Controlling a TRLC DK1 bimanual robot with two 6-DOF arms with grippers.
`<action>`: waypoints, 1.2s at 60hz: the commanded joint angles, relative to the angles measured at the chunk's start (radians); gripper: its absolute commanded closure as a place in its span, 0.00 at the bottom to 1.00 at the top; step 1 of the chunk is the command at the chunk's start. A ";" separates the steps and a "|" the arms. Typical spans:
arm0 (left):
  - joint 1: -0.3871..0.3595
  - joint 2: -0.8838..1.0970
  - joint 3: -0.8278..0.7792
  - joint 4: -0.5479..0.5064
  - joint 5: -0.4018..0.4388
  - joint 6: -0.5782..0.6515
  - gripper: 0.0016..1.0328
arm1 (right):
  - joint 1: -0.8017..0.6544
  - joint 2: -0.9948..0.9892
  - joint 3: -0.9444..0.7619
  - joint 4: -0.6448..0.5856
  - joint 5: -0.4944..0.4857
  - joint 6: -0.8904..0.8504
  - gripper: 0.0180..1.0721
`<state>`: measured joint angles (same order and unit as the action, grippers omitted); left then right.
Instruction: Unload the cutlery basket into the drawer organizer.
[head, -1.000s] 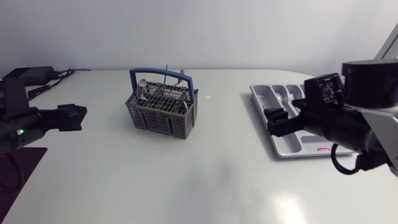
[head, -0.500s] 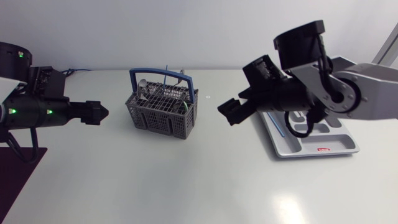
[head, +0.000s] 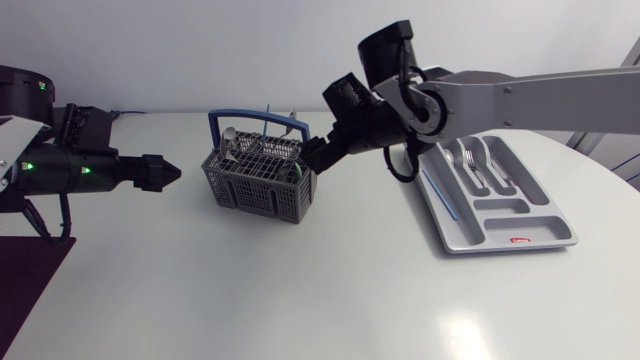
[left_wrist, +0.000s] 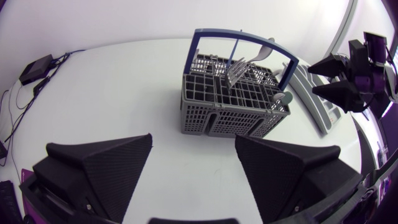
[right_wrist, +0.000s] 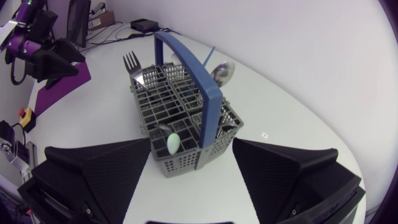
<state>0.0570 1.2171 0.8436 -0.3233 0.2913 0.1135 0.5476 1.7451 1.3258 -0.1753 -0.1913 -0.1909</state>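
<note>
Head view: right gripper (head: 312, 157), open, hangs right at the rim of the basket (head: 258, 180). Left gripper (head: 165, 172) is open too, with a stretch of white worktop (head: 300, 290) between it and the basket.

nothing here can actually be read. the drawer organizer (head: 466, 228) has a small red sticker (head: 521, 240) on its near rim, but its print is too tiny to read.

Grey, blue-handled cutlery basket (head: 258, 184) upright mid-table; grey drawer organizer (head: 468, 232) with cutlery (head: 478, 165) well apart.
</note>
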 joint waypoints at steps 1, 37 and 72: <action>0.004 0.016 0.031 0.006 0.017 0.022 0.11 | 0.015 0.070 0.076 0.016 0.021 -0.027 0.14; -0.008 -0.008 -0.006 0.006 0.020 0.058 0.11 | 0.000 0.139 0.067 0.086 0.023 -0.105 0.92; -0.039 -0.008 -0.034 0.010 0.020 0.089 0.11 | -0.034 -0.322 -0.378 -0.035 -0.017 -0.217 0.92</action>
<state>0.0277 1.2125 0.8364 -0.3195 0.3031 0.1745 0.5148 1.4567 0.9871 -0.1802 -0.2100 -0.3496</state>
